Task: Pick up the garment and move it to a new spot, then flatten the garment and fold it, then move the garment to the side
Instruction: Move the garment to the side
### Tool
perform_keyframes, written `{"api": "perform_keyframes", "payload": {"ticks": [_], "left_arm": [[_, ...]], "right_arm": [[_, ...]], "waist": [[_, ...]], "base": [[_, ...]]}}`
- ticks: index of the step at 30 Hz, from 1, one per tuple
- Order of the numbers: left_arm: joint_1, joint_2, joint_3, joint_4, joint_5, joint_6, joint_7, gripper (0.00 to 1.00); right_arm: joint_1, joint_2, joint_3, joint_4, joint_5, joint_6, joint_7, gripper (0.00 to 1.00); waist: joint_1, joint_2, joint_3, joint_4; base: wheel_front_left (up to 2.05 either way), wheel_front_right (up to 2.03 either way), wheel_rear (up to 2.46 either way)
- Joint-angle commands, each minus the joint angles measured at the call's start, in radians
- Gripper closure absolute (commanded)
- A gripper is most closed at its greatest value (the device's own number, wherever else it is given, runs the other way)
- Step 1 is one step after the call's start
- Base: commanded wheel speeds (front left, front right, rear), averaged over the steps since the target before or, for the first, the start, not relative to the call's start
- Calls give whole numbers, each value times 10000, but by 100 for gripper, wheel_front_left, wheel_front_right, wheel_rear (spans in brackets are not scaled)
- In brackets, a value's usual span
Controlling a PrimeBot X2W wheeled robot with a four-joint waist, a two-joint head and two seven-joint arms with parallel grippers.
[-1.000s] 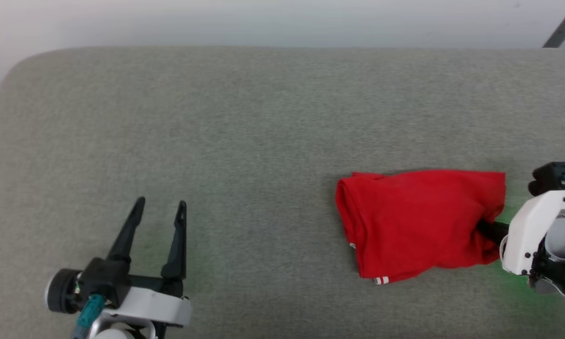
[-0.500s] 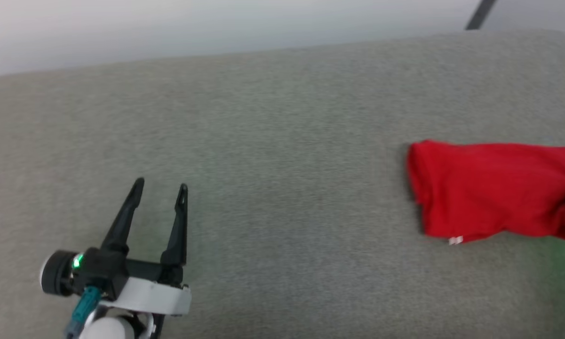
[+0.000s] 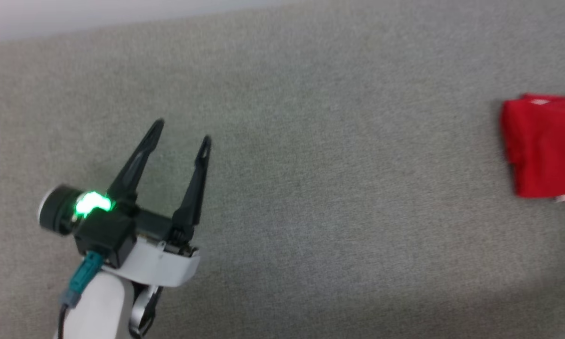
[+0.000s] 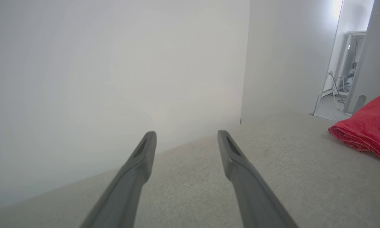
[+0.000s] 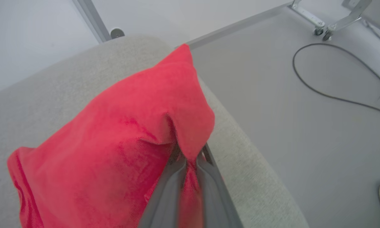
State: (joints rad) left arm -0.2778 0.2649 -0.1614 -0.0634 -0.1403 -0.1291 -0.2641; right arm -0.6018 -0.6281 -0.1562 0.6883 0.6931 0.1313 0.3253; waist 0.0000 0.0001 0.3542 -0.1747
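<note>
Head view: folded red jersey point(image 3: 543, 146) well right of left hand point(image 3: 182, 130), wide and empty. Clamped on its edge, right hand point(image 5: 191, 161) way nearer.

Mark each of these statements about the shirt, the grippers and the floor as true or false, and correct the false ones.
1. The right gripper is shut on the shirt. True.
2. The left gripper is clamped on a sleeve. False: it is open, holds nothing and is well apart from the shirt.
3. The shirt lies spread flat with its lettering showing. False: it is folded into a bundle, with plain red cloth and a bit of white trim showing.
4. A dark cable lies on the floor beside the grey table. True.
</note>
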Motion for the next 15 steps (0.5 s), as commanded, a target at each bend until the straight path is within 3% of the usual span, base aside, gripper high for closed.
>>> {"api": "perform_keyframes", "payload": {"ticks": [1, 15], "left_arm": [[-394, 182, -214, -120, -147, -22, 5, 0], [-1289, 784, -292, -331, -65, -11, 5, 0]], "right_arm": [[-437, -253, -112, 287, -268, -11, -337, 100], [-2592, -528, 347, 2641, -1901, -10, -2087, 100]], "waist": [[0, -1, 511, 150], [0, -1, 1754, 600]], "base": [[0, 0, 0], [0, 0, 0]]}}
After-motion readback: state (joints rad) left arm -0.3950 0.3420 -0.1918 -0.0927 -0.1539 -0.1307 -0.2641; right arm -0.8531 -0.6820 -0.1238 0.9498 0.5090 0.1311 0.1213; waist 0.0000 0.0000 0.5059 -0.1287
